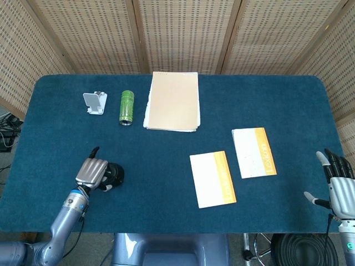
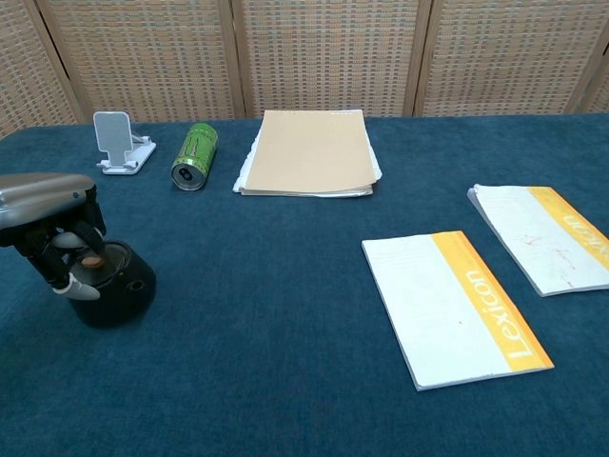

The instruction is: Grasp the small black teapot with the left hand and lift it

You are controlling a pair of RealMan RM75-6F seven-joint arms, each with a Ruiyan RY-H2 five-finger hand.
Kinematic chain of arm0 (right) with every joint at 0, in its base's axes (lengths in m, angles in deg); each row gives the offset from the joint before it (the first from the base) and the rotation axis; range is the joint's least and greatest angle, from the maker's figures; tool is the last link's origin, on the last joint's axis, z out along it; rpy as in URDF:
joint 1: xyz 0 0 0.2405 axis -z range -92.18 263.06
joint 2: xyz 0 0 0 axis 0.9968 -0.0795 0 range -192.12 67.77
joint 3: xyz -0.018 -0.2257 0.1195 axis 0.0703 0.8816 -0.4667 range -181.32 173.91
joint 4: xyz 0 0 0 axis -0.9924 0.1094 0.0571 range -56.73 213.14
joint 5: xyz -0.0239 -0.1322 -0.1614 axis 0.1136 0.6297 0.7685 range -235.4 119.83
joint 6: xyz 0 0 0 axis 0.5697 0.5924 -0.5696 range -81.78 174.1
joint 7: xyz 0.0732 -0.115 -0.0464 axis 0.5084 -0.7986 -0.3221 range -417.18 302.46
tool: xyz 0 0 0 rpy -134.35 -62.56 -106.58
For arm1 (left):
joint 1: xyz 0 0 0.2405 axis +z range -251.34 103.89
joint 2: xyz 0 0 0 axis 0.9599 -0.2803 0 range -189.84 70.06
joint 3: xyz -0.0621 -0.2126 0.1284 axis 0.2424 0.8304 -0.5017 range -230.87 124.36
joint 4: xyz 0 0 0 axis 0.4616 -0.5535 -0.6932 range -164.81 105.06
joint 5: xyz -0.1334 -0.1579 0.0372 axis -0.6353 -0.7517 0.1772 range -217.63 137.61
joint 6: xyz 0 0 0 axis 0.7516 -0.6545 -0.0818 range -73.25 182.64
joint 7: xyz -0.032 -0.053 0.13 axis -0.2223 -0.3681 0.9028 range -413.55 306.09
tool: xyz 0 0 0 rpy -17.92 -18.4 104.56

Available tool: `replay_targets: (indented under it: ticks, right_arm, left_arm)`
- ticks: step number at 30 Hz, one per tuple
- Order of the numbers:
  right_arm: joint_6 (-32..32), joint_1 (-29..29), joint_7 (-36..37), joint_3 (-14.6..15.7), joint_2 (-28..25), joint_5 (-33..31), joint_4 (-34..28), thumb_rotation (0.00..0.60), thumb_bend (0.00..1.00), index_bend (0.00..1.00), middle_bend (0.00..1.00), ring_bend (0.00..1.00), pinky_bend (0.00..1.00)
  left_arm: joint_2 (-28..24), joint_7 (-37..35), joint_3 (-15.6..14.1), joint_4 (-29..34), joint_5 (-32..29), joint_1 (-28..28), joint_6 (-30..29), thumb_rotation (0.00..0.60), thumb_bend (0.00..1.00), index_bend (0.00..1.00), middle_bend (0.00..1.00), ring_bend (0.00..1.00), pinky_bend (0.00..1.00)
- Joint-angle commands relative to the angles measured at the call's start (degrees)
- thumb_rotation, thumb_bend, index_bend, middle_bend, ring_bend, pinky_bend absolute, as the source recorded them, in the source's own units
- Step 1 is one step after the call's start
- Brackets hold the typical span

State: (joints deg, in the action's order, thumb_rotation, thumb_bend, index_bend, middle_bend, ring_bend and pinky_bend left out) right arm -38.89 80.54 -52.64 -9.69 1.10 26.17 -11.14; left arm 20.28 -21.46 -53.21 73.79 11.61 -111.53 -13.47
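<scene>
The small black teapot (image 1: pixel 115 176) sits near the table's front left, and the chest view shows it (image 2: pixel 122 293) dark and rounded with a small brown knob on top. My left hand (image 1: pixel 92 172) covers its left side, and its fingers (image 2: pixel 78 265) curl down over the lid and handle, gripping it. Whether the pot's base is off the blue cloth I cannot tell. My right hand (image 1: pixel 339 187) hangs over the table's right front corner with fingers spread and nothing in it.
A green can (image 2: pixel 194 155) lies on its side at the back left beside a white phone stand (image 2: pixel 119 141). A tan pad (image 2: pixel 309 152) lies at the back middle. Two white-and-orange notebooks (image 2: pixel 457 307) (image 2: pixel 547 236) lie on the right.
</scene>
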Motion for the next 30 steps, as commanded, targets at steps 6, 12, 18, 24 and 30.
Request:
replay_targets:
  ticks: [6,12,18,24,30]
  right_arm:
    - [-0.12,0.04,-0.08,-0.01,-0.07,0.04,-0.16,0.600,0.00,0.00,0.00,0.00,0.00]
    - [-0.27,0.11,0.06,-0.02,-0.20,0.11,-0.32,0.600,0.00,0.00,0.00,0.00,0.00]
    - [-0.49,0.21,0.37,-0.05,-0.35,0.21,-0.45,0.600,0.00,0.00,0.00,0.00,0.00]
    - [-0.65,0.28,0.61,-0.08,-0.48,0.26,-0.54,0.600,0.00,0.00,0.00,0.00,0.00]
    - [-0.79,0.34,0.78,-0.07,-0.61,0.39,-0.71,0.600,0.00,0.00,0.00,0.00,0.00]
  left_arm:
    - [-2.43,-7.68,-1.39,-4.44,10.63,2.02,2.42,0.418,0.00,1.00,1.00,0.81,0.00]
    - [-3.95,-8.96,-0.72,-3.24,11.60,2.72,2.85,0.415,0.00,1.00,1.00,0.83,0.00]
    - [-5.63,-6.42,-0.32,-1.31,11.18,2.85,2.86,0.368,0.06,1.00,1.00,0.84,0.01]
    - [-7.53,-2.59,0.02,1.08,10.27,2.67,2.65,0.350,0.71,1.00,1.00,0.84,0.03]
    - [-8.59,0.38,0.08,2.45,9.80,2.69,2.29,0.315,1.00,1.00,1.00,0.84,0.03]
